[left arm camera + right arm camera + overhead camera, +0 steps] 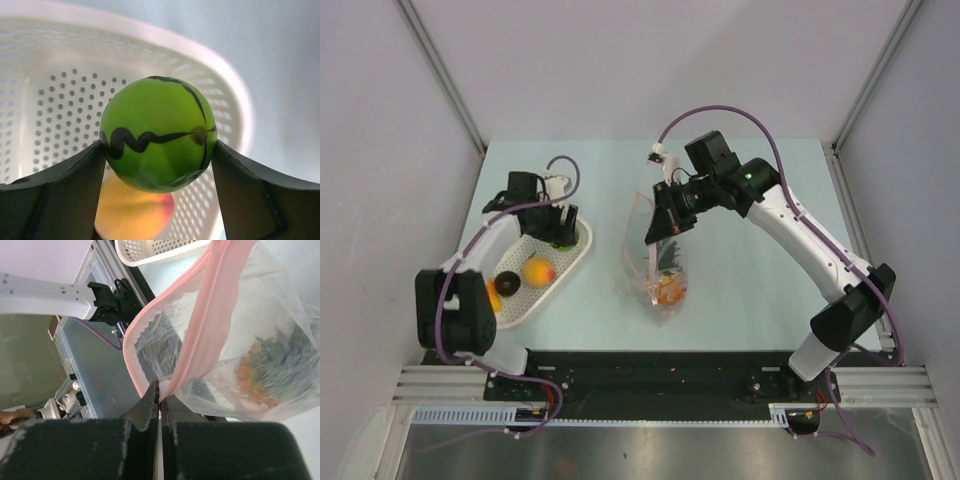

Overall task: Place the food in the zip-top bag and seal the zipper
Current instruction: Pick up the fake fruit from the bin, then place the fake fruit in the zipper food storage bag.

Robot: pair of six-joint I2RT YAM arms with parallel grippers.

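Observation:
A green ball (157, 140) with black squiggles sits between the fingers of my left gripper (159, 160), and both pads touch its sides, above the floor of the white perforated basket (50, 115). A peach-coloured fruit (132, 215) lies under it. From above, the left gripper (560, 232) is at the basket's far end, with the peach fruit (540, 270), a dark brown ring (507, 283) and an orange-yellow fruit (494, 296) nearer. My right gripper (160, 395) is shut on the pink zipper (200, 340), holding the zip-top bag (270, 315) up with its mouth open. The orange pineapple (260, 375) lies inside.
The basket (575, 262) lies slantwise on the left of the pale table. The bag (660, 270) hangs at the middle, its bottom resting on the table. Grey walls stand on both sides, and the black rail with the arm bases runs along the near edge.

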